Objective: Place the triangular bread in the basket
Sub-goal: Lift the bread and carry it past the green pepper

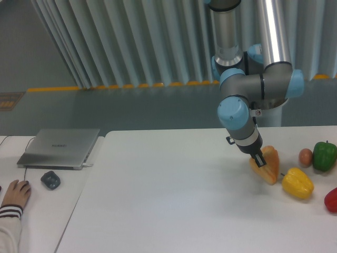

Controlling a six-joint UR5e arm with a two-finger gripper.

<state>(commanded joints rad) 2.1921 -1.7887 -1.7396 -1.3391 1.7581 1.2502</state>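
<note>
The triangular bread [268,166] is a golden-orange wedge at the right of the white table [168,200], just left of a yellow bell pepper. My gripper [260,161] is shut on the triangular bread, its dark fingers pinching the bread's left upper side. The bread appears tilted with its point downward. The basket is out of view.
A yellow bell pepper [297,183] lies right beside the bread. A small brown egg [305,157], a green pepper [324,155] and a red pepper [331,200] sit at the right edge. On the left are a laptop [60,147], a mouse [50,180] and a person's hand [16,194].
</note>
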